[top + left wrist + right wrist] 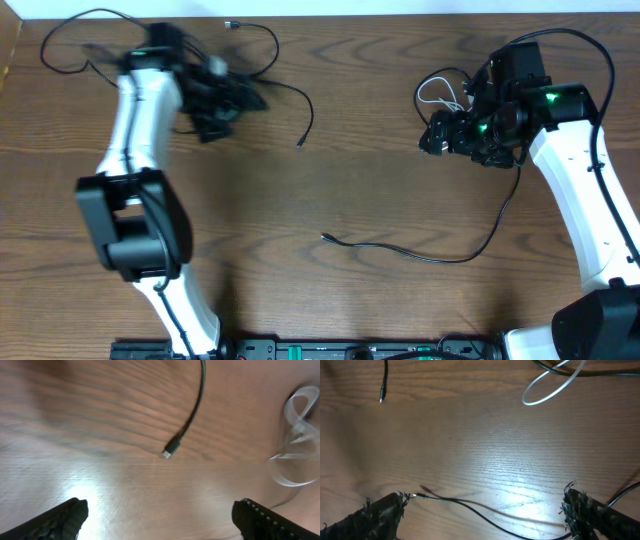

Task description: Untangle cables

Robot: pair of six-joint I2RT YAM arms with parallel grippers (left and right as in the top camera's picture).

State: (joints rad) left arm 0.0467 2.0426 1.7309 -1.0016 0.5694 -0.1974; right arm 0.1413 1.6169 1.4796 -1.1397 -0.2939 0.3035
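Counting three: left black cable (195, 410), central black cable (400, 252), white cable (555, 391); my left gripper (162, 512), right gripper (485, 507) gape apart, empty.

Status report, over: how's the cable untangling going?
Left end effector open, right end effector open, both empty. White cable looped far right; black cables spread apart. Nothing blocking.

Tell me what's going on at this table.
Two robot arms are working on cables laid out on a wooden table. The left hand and right hand are both open and hold nothing. One black cable lies near the left hand, another black cable runs across the middle, and the white cable sits looped beside the right hand.
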